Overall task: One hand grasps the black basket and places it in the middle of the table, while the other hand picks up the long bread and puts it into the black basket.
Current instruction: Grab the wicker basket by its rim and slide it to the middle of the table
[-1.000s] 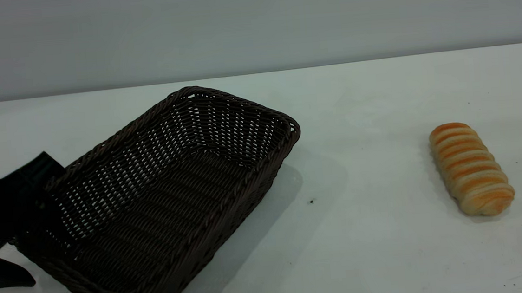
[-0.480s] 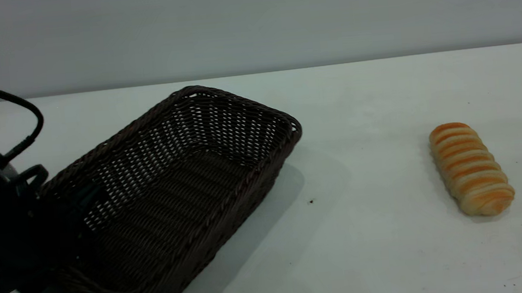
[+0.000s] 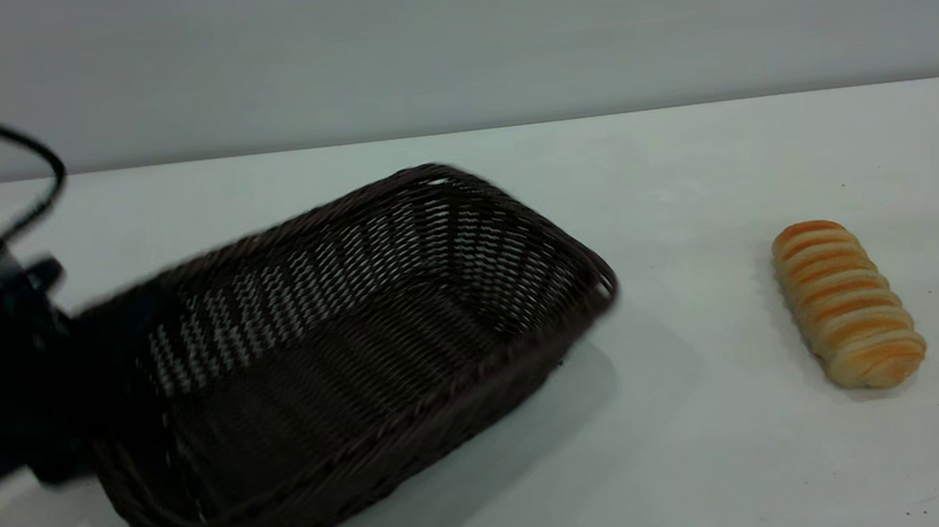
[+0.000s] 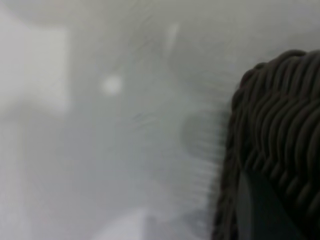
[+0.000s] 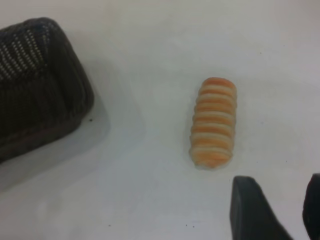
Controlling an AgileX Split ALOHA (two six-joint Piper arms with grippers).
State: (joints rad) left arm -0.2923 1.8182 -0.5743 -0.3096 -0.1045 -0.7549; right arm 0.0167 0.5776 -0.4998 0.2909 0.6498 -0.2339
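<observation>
The black basket hangs tilted over the left half of the white table, its left end raised. My left gripper is shut on that end's wall. In the left wrist view one dark finger lies against the woven rim of the basket. The long bread, striped orange and cream, lies alone on the table at the right. In the right wrist view my right gripper hovers part open, high above the table and well away from the bread, with nothing between its fingers; the basket's corner shows farther off.
A plain grey wall runs behind the table's far edge. A black cable loops above the left arm. Bare tabletop separates the basket and the bread.
The left gripper closed in on the basket's left end, then carried it rightward and turned it; its right corner now sits nearer the bread. The bread has not moved.
</observation>
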